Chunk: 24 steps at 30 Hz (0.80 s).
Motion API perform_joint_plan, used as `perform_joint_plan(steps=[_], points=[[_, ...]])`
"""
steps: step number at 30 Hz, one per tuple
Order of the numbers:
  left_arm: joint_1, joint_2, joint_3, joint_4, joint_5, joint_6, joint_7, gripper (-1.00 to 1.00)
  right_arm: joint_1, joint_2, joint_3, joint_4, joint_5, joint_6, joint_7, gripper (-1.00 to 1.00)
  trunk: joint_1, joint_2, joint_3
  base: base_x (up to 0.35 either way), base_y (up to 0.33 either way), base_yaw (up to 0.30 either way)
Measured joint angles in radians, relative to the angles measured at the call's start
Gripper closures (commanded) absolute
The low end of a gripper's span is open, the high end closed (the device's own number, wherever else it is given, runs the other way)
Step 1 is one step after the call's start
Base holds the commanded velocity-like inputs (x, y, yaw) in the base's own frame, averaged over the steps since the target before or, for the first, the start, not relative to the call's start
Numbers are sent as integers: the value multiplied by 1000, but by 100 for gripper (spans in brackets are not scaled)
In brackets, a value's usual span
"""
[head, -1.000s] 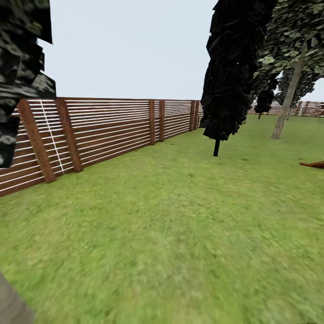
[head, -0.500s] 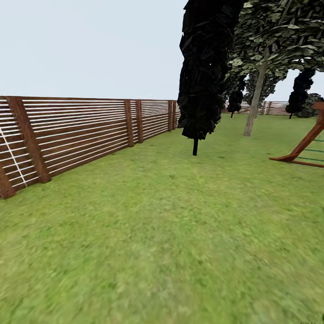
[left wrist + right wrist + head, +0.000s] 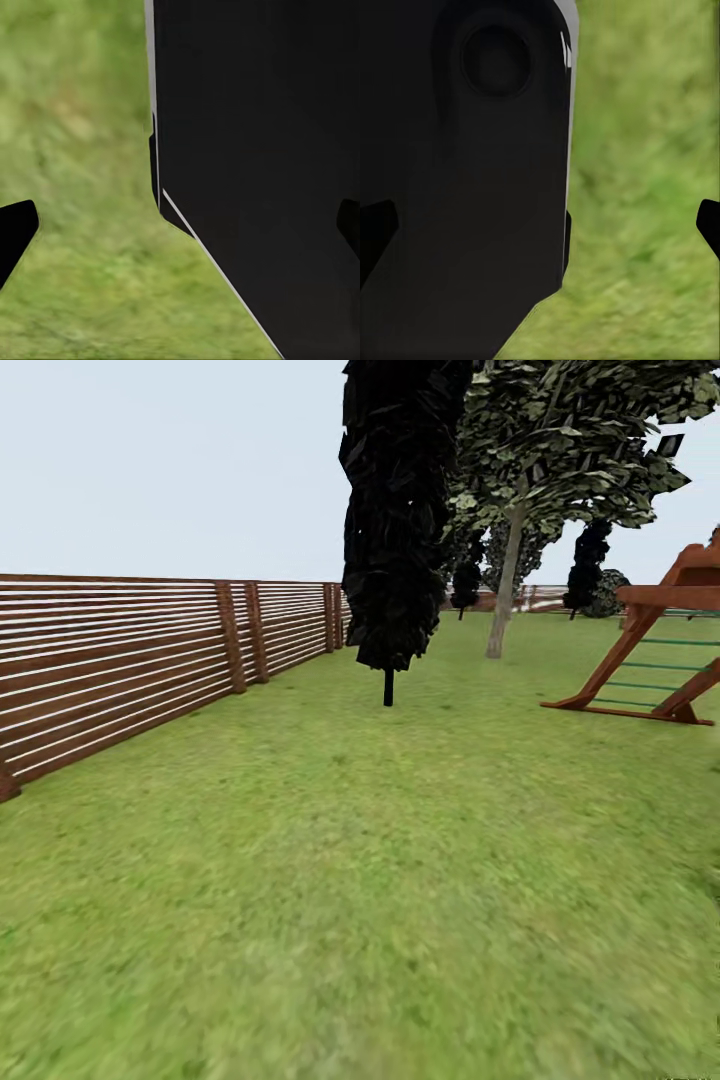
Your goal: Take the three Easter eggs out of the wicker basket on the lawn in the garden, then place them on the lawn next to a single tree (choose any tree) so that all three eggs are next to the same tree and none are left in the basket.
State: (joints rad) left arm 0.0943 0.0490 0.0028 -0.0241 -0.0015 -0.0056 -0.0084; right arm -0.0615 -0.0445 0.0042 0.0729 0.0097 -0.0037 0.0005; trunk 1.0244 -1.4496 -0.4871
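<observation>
Open lawn (image 3: 380, 880) is shown in the head view, bounded by a slatted wooden fence (image 3: 120, 660) at left. A dark cypress (image 3: 400, 510) stands ahead, with the tree (image 3: 505, 585) behind it and a wooden play frame (image 3: 660, 650) at right. Basket and eggs are not sighted, so retrieval is judged outstanding. In the left wrist view, the left gripper (image 3: 180, 229) is spread wide and empty over grass, beside a black robot body (image 3: 262, 150). In the right wrist view, the right gripper (image 3: 544, 225) is likewise wide and empty. No legible writing is found
</observation>
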Motion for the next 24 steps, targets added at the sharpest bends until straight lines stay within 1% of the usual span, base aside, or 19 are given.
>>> perform_joint_plan(steps=[24], points=[[0, 0, 0, 0, 0, 1, 0, -100, 0, 0, 0, 0, 0, 1, 0, -100, 0, 0, 0, 336, 0, -300]])
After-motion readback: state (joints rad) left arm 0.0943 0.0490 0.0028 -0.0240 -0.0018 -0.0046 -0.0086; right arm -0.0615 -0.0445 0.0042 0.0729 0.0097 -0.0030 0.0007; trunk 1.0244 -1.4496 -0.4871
